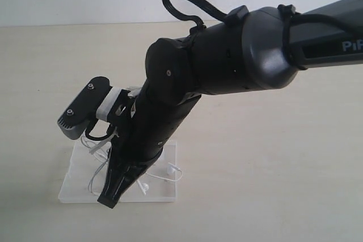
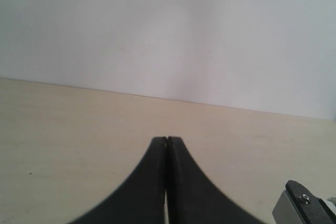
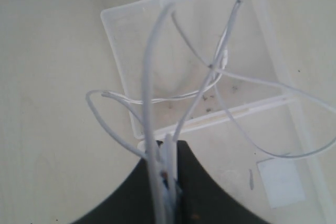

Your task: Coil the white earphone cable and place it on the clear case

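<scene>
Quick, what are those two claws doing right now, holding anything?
Left gripper: closed, holding nothing.
Right gripper: closed on the white earphone cable, above the clear case.

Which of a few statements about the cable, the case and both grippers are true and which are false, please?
1. The right gripper is shut on the white earphone cable. True.
2. The left gripper holds an earbud. False: it is shut with nothing between its jaws.
3. The clear case is folded closed. False: its two halves lie open and flat.
4. A white sticker sits inside one half of the case. True.
</scene>
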Controlling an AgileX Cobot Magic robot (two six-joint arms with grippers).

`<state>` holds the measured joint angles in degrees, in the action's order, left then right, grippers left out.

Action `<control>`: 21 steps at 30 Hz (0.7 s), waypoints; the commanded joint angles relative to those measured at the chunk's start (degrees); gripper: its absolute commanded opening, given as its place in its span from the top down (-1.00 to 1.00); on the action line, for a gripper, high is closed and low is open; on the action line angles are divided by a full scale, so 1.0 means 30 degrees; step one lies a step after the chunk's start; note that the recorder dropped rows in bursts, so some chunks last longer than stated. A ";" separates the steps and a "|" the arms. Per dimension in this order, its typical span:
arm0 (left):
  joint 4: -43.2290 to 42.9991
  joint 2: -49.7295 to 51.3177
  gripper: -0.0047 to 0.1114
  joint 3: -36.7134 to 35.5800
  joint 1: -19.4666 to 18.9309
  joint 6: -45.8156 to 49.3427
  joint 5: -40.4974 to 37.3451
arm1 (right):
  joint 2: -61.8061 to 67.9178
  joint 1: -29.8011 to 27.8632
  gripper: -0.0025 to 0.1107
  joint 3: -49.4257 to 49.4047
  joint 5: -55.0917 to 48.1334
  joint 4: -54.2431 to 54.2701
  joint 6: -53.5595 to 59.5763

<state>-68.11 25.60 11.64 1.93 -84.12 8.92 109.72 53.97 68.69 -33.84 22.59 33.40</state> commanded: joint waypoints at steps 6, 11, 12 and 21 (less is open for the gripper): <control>-0.0126 -0.0067 0.92 -0.0099 0.0124 -0.0037 0.0077 | -0.0024 0.0012 0.96 0.0078 0.0076 -0.0076 0.0113; -0.0126 -0.0067 0.92 -0.0099 0.0124 -0.0037 0.0077 | -0.0024 0.0012 0.96 0.0078 -0.0040 -0.0076 -0.0197; -0.0126 -0.0067 0.92 -0.0099 0.0124 -0.0037 0.0077 | -0.0024 0.0012 0.96 0.0078 -0.0089 -0.0076 -0.0197; -0.0126 -0.0067 0.92 -0.0099 0.0124 -0.0037 0.0077 | -0.0024 0.0012 0.96 0.0078 -0.1377 -0.0320 0.0069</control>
<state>-68.11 25.60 11.64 1.93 -84.12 8.92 109.72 53.97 68.69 -36.85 22.46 32.97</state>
